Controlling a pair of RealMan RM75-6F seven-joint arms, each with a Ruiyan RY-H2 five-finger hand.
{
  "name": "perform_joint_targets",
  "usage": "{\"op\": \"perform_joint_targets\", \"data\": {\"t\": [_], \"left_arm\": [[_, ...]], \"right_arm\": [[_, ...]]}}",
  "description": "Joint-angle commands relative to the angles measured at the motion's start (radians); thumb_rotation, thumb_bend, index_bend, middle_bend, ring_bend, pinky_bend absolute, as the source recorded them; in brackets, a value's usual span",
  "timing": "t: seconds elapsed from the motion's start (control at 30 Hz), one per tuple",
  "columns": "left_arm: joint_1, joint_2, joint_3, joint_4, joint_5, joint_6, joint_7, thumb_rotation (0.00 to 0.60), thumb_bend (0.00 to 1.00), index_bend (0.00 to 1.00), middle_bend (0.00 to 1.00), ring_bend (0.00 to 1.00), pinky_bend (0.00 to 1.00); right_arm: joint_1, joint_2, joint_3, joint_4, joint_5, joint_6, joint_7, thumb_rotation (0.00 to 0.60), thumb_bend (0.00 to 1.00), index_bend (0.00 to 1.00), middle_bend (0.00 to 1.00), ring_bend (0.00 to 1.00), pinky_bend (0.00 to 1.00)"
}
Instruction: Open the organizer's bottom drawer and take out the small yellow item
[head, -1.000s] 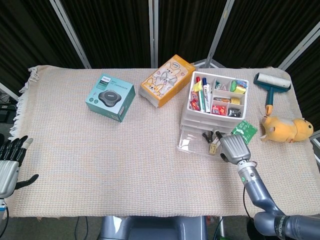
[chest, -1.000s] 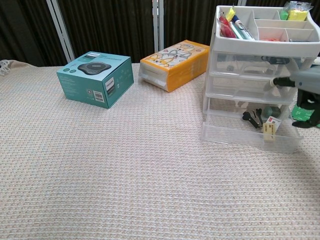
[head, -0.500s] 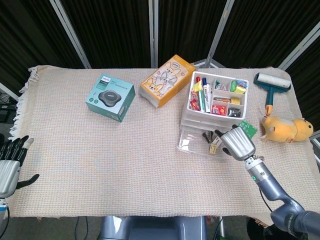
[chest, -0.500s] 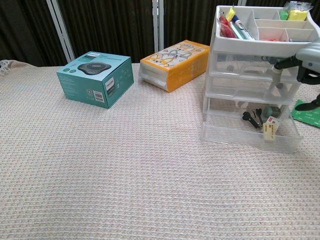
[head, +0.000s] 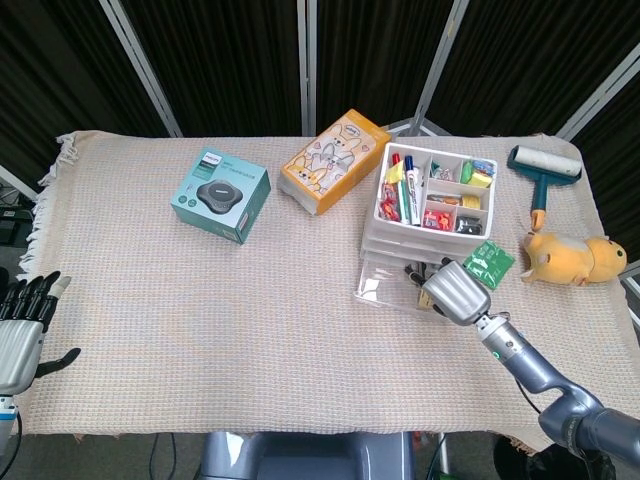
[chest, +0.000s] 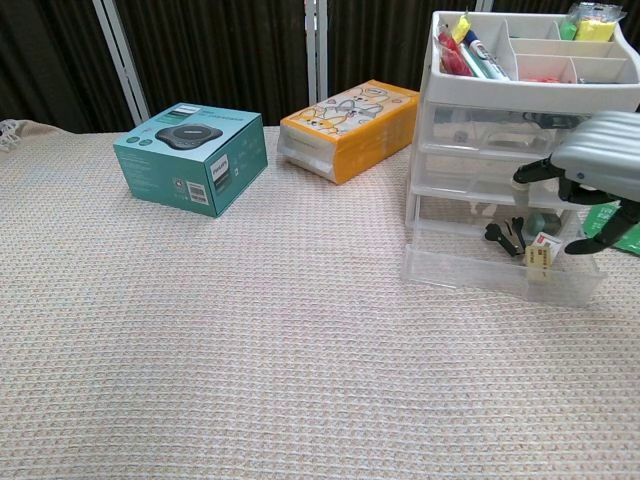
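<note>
The clear organizer (head: 430, 205) (chest: 520, 120) stands at the right of the table, its bottom drawer (head: 385, 282) (chest: 480, 268) pulled out. In the chest view a small yellow item (chest: 539, 259) leans against the drawer's front wall, beside black clips (chest: 503, 235). My right hand (head: 455, 293) (chest: 598, 158) hovers over the drawer's right end with its dark fingers (chest: 536, 171) spread and nothing in them. In the head view this hand partly hides the yellow item. My left hand (head: 20, 325) hovers open at the table's front left edge.
A teal box (head: 221, 195) (chest: 191, 156) and an orange tissue box (head: 334, 160) (chest: 349, 128) sit behind the middle of the table. A green packet (head: 488, 262), a yellow plush toy (head: 565, 258) and a lint roller (head: 541, 172) lie right of the organizer.
My right hand has come leftwards to just over the open bottom drawer. The left hand and the drawer have stayed put.
</note>
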Motion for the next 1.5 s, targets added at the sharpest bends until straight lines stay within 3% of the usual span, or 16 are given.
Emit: {"op": "perform_joint_targets", "data": {"t": [0.03, 0.5, 1.2, 1.5], "left_arm": [[-0.001, 0.0, 0.0, 0.001, -0.002, -0.002, 0.0, 0.6, 0.16, 0.0, 0.0, 0.0, 0.0], [-0.009, -0.006, -0.007, 0.002, -0.027, -0.023, 0.015, 0.6, 0.16, 0.0, 0.0, 0.0, 0.0], [-0.017, -0.018, -0.016, -0.005, -0.054, -0.036, 0.054, 0.6, 0.16, 0.0, 0.0, 0.0, 0.0], [-0.02, -0.02, -0.017, -0.009, -0.061, -0.041, 0.064, 0.6, 0.16, 0.0, 0.0, 0.0, 0.0]], "right_arm": [[0.007, -0.01, 0.003, 0.02, -0.012, -0.004, 0.009, 0.6, 0.0, 0.44, 1.0, 0.99, 0.63], [0.033, -0.055, -0.014, 0.145, -0.081, 0.002, 0.109, 0.6, 0.0, 0.45, 1.0, 0.99, 0.63], [0.042, -0.164, -0.059, 0.419, -0.117, -0.022, 0.279, 0.6, 0.0, 0.45, 1.0, 0.99, 0.63], [0.037, -0.192, -0.073, 0.471, -0.126, -0.01, 0.321, 0.6, 0.0, 0.47, 1.0, 0.99, 0.63]]}}
